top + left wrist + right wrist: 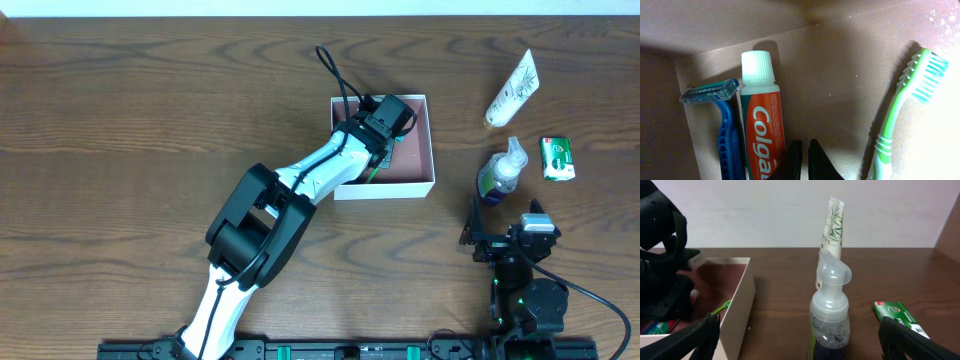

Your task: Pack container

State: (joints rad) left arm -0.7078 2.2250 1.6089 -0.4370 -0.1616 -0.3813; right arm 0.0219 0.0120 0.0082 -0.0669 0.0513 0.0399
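Observation:
The container [386, 188], a shallow white box with a dusty-pink inside, sits at the table's middle. My left gripper [389, 148] reaches down into it. In the left wrist view that gripper [804, 145] is shut on nothing, just above the box floor [840, 80]. On that floor lie a Colgate toothpaste tube [762, 125], a blue razor [722, 122] to its left and a green toothbrush [902, 112] to the right. My right gripper [505, 215] stands open near the front right. Ahead of its fingers stands a clear pump bottle [830, 315] with dark liquid.
Right of the container lie a white tube with leaf print [512, 90], the pump bottle [500, 172] and a small green box [558, 158]. The container's white wall [737, 300] shows at the left of the right wrist view, and the green box [897, 316] at the right.

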